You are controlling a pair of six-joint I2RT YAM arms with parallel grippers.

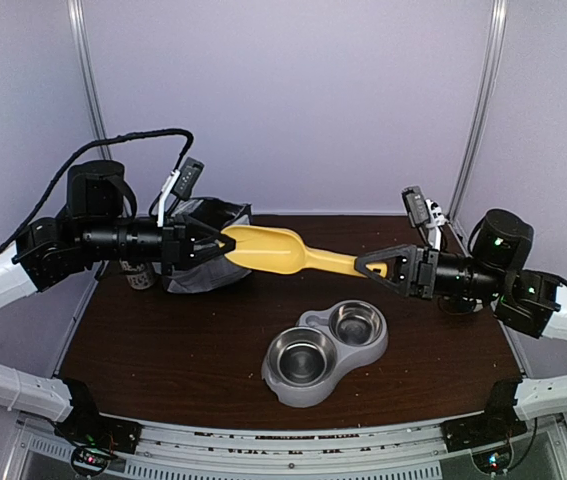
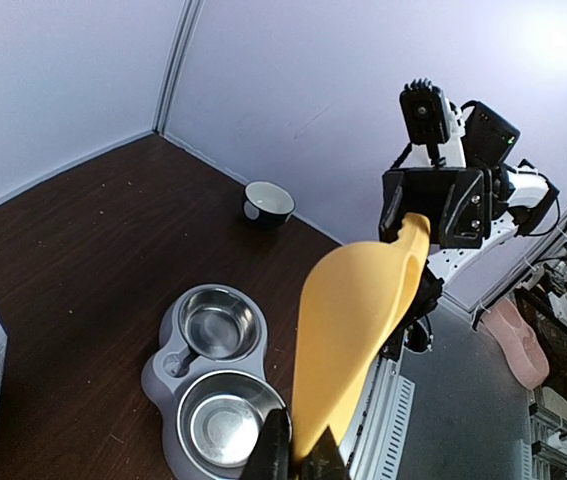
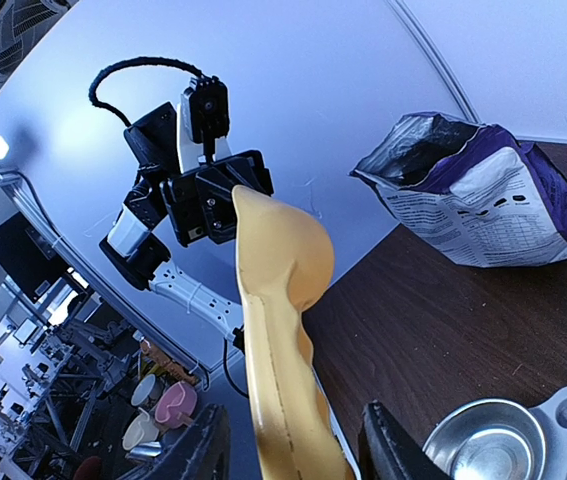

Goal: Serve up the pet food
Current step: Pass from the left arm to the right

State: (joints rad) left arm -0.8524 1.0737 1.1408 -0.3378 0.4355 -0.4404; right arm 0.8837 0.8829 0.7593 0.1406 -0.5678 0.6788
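Left claw (image 2: 301, 450) mostly below bottom edge

Glossy yellow plastic scoop (image 1: 268, 250), shiny metal bowls (image 1: 301, 355), matt dark wood-grain table (image 1: 163, 340)

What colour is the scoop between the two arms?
Yellow; the scoop shows best in the top view.

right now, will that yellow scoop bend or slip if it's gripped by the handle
Probably stiff: gripped at its tip by the left pincer, the yellow scoop runs straight to the right pincer without sagging. Its smooth handle might twist in a narrow grip. Likely light: it looks thin-walled and empty.
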